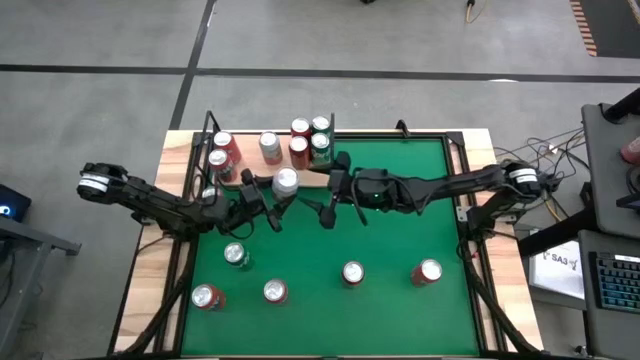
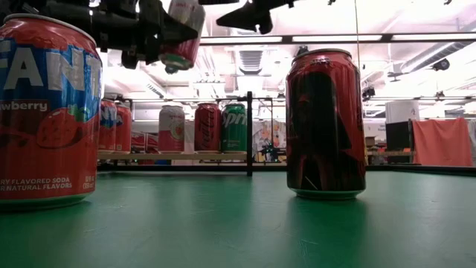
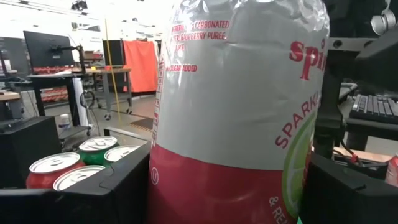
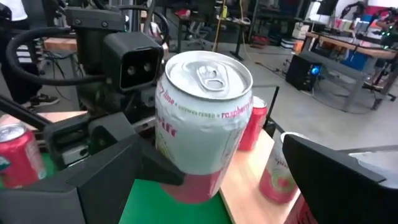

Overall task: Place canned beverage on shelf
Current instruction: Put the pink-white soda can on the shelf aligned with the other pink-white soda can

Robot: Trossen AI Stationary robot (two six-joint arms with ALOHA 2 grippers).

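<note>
A white and red canned beverage (image 1: 286, 181) hangs above the green felt just in front of the shelf, with my left gripper (image 1: 275, 198) shut on it. It fills the left wrist view (image 3: 236, 106). The shelf (image 1: 250, 172) is a pale wood panel with thin black rods at the table's far left, and several cans stand on it (image 2: 207, 126). My right gripper (image 1: 333, 195) is open, level, a short way to the can's right and pointing at it. Its wrist view shows the can's top (image 4: 208, 74). My left gripper pinches the can's side wall (image 3: 168, 186) between its two fingers (image 3: 93, 193), which sit on opposite sides at the lower red band. The fingers come in roughly level from the table's left. The can is lifted clear of the felt and tilted, its top leaning toward my right gripper.
Several more cans stand on the felt near the front edge (image 1: 236, 255), (image 1: 352, 272), (image 1: 427, 271). In the low view a strawberry soda can (image 2: 44, 112) and a dark red can (image 2: 325, 123) stand close to the camera. Cables and desks lie beyond the right edge.
</note>
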